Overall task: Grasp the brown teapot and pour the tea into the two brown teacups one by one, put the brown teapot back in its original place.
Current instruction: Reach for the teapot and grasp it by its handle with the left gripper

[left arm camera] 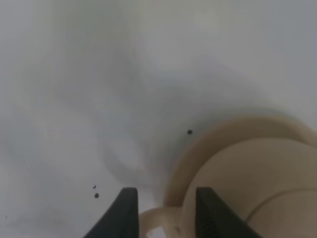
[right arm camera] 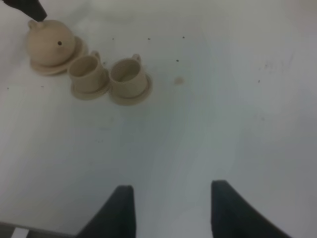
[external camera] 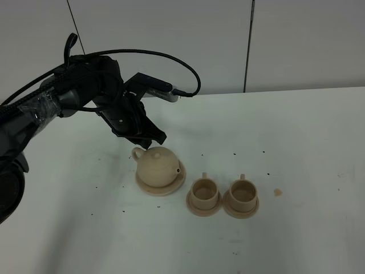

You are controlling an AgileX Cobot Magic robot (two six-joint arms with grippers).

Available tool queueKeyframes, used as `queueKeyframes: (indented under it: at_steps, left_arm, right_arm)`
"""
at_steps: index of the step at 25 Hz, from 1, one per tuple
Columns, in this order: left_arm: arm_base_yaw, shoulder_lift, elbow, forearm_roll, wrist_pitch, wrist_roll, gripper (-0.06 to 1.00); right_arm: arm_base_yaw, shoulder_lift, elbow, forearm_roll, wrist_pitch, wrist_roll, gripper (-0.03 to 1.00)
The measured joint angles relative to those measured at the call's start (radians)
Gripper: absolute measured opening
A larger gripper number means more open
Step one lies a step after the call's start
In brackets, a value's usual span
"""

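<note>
The brown teapot (external camera: 158, 165) stands upright on its wide saucer, the original place (external camera: 171, 188), left of centre, spout toward the cups. My left gripper (external camera: 149, 140) is down at the pot's rear; in the left wrist view its fingers (left arm camera: 126, 210) straddle the loop handle (left arm camera: 158, 220), still open with a little gap showing. The two brown teacups (external camera: 204, 193) (external camera: 242, 193) sit side by side on their saucers to the right of the pot. My right gripper (right arm camera: 171, 210) hovers open and empty, far from the teapot (right arm camera: 49, 44) and the cups (right arm camera: 86, 73) (right arm camera: 128, 75).
A small tan crumb (external camera: 278, 192) lies right of the cups. Dark specks dot the white table (external camera: 296, 142). The left arm's black cable (external camera: 171, 60) arcs above the table behind the pot.
</note>
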Motion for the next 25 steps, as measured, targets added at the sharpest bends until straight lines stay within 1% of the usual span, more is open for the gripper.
queueKeyframes:
  at_steps: [5,8,11,25]
  left_arm:
    - [0.000,0.000,0.000,0.007,-0.021,-0.002,0.35]
    - [0.000,0.000,0.000,0.043,-0.019,-0.015,0.35]
    - [0.003,0.000,0.000,0.063,0.005,-0.024,0.35]
    - [0.008,-0.002,0.000,0.064,0.069,-0.028,0.35]
  right_arm:
    - [0.000,0.000,0.000,0.000,0.000,0.000,0.35]
    - [0.000,0.000,0.000,0.000,0.000,0.000,0.35]
    - [0.000,0.000,0.000,0.000,0.000,0.000,0.35]
    - [0.000,0.000,0.000,0.000,-0.001,0.000,0.35]
